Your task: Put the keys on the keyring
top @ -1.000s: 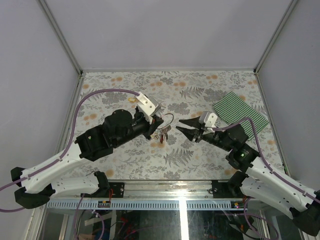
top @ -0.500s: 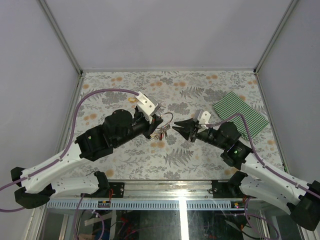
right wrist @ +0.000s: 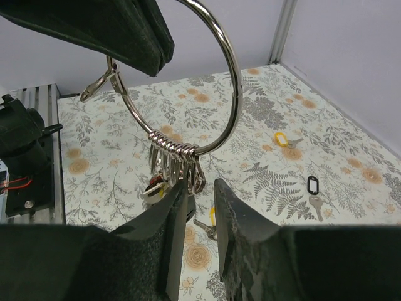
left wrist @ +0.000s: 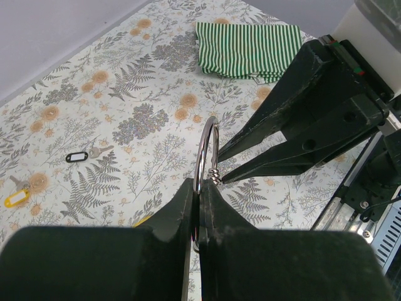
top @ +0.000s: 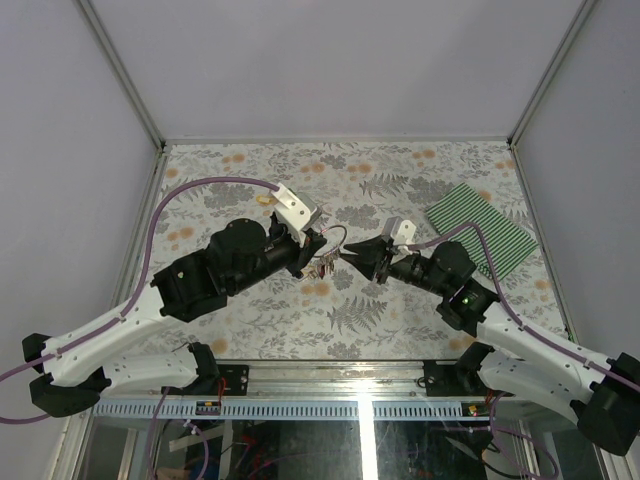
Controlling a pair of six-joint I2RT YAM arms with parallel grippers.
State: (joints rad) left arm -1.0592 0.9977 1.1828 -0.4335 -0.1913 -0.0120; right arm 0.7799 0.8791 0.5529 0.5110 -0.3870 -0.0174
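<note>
Silver wire keyring point(left wrist: 198, 160): pinched edge-on in the closed left end effector point(left wrist: 195, 207), clear of the tabletop point(left wrist: 125, 94), several keys point(right wrist: 175, 164) threaded. Right end effector point(right wrist: 199, 188): narrowly parted, apparently empty, tips at the bunch. Risk: a nudge twists the ring from its pinch.

The keyring point(left wrist: 205, 150) stands on edge over the table's point(top: 390, 190) middle, the left gripper point(top: 319, 245) at its left, the right gripper point(top: 349, 256) at its right. The keys point(right wrist: 177, 168) hang from its lower arc; a cloth point(top: 480, 232) lies at the far right.
</note>
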